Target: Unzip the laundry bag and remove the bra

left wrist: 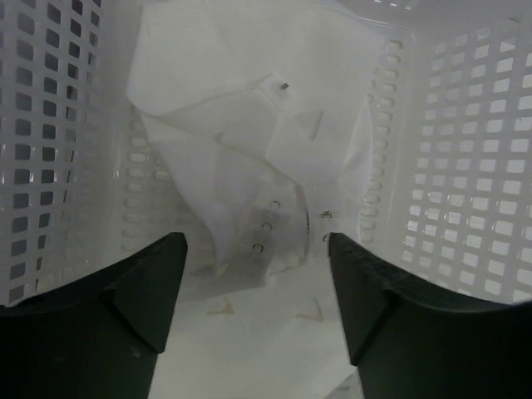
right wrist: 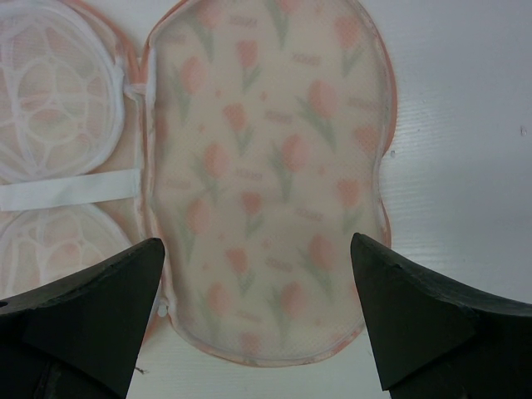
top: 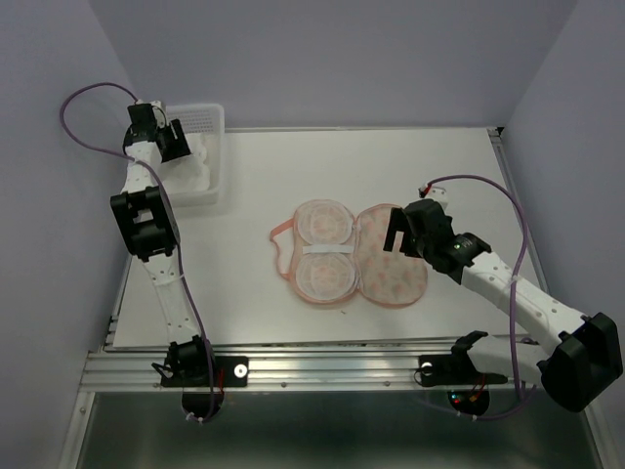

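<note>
White arm links (top: 172, 293) with black joints (top: 146, 225), purple cables (top: 474, 179), and seemingly matte black wedge-shaped jaws.

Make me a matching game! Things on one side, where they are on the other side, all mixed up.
Things:
1. laundry bag
2. bra
3. basket
4. right arm

Places:
A. inside the basket
B. reaching over the bag
C. far left corner of the table
D. unzipped, spread flat mid-table

Pairs: 1-D, 2-A, 3-C, 4-B
</note>
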Motion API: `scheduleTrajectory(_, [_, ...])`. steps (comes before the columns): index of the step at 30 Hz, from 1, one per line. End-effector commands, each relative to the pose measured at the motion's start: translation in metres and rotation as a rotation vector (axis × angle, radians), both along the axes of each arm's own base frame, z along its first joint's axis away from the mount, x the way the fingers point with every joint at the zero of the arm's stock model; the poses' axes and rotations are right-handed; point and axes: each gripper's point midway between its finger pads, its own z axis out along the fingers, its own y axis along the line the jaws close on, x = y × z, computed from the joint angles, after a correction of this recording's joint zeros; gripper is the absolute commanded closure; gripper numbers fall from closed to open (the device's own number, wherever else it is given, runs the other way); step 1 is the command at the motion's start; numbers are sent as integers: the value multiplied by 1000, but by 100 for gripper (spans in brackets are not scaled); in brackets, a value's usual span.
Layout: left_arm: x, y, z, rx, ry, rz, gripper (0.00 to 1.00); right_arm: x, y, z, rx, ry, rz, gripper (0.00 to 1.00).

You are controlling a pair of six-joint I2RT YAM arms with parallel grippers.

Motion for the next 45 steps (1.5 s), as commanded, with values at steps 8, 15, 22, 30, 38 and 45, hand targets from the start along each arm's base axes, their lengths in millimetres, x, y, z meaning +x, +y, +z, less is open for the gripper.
scheduleTrajectory(8, [-23,-21,213,15,-356,46,1,9,-2,22,21,-67,-41,0])
scheduleTrajectory(15, [-81,-110,240,15,-392,-62,1,4,-18,-9,9,60,-118,1])
scheduleTrajectory(22, [-169,-188,233,7,-404,-220,1,6,-48,-31,-4,146,-186,6])
scheduleTrajectory(30, [-256,-197,173,-16,-353,-291,1,1,-64,-80,1,282,-210,16])
scheduleTrajectory(38, [-303,-188,140,25,-338,-295,1,7,-76,-101,-18,290,-231,38])
scheduleTrajectory(45, [-307,-191,146,23,-355,-316,1,15,-76,-103,-21,266,-209,50])
